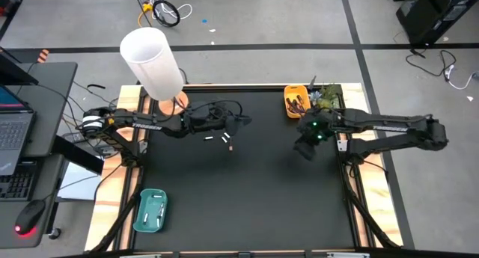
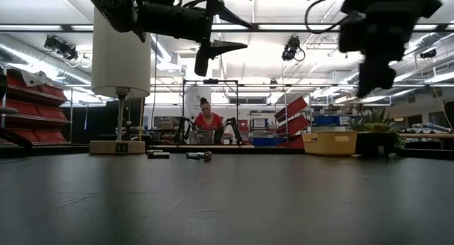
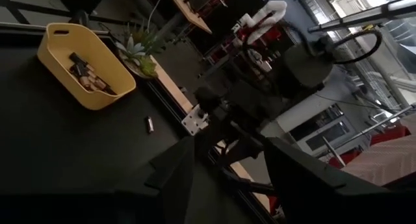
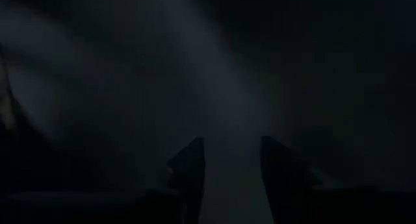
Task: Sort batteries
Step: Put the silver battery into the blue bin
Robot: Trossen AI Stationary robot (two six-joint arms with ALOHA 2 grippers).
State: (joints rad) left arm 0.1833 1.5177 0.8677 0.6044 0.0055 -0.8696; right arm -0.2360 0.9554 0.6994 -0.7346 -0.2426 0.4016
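Black matting is seen from above, with small, thin cylindrical batteries point(image 1: 221, 140) lying loose just beside the left gripper point(image 1: 241, 123), which hangs parted and empty. At table level, they point(image 2: 198, 155) lie flat. Past the left wrist, a yellow plastic tray point(image 3: 58, 78) holds others. The right gripper point(image 4: 231, 160) hovers parted, empty. Light, hard and likely prone to rolling, each is best pinched across its middle.

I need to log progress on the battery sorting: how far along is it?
Mostly done: batteries lie in the yellow tray and the teal tray. Neither the left gripper nor the right gripper holds anything; both are open. Left: about four loose batteries by the left gripper and one near the yellow tray.
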